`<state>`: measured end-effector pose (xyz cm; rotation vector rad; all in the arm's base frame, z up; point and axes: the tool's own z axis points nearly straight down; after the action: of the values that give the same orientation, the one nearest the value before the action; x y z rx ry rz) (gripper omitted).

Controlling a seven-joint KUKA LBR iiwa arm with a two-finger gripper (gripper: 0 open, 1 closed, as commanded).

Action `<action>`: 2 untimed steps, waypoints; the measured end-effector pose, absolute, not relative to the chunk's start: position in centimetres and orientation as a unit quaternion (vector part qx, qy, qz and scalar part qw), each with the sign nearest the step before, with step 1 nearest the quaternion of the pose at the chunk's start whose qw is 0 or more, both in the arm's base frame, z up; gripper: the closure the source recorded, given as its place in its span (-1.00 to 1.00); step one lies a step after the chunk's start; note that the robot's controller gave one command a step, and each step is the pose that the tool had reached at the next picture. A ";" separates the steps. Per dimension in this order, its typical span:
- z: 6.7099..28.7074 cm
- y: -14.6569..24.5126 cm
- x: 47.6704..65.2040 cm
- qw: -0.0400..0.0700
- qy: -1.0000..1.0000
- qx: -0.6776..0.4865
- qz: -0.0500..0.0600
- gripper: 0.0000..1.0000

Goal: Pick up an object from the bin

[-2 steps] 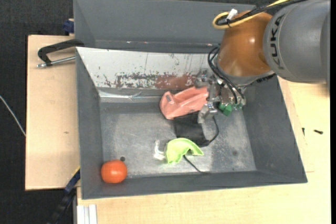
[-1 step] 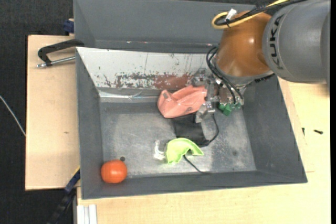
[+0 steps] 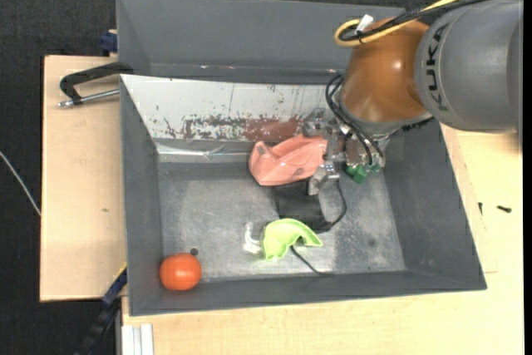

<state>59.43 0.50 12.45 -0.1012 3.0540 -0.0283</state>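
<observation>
An orange-red ball (image 3: 180, 272) is located in the bin's (image 3: 138, 179) lower left corner. A yellow-green curved piece (image 3: 288, 238) is positioned near the lower centre, with a small whitish item (image 3: 252, 240) just beside it. A black object (image 3: 296, 203) is located just above it.

Grey bin (image 3: 208, 212) holds orange ball (image 3: 179, 272) — and green scrap (image 3: 287, 237).
</observation>
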 end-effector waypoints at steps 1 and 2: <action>12.3 0.7 59.4 0.042 0.999 -0.034 -0.008 -1.00; 10.3 1.9 57.5 0.007 0.999 -0.043 0.000 1.00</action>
<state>57.50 1.88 10.30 -0.1331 3.1253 0.0005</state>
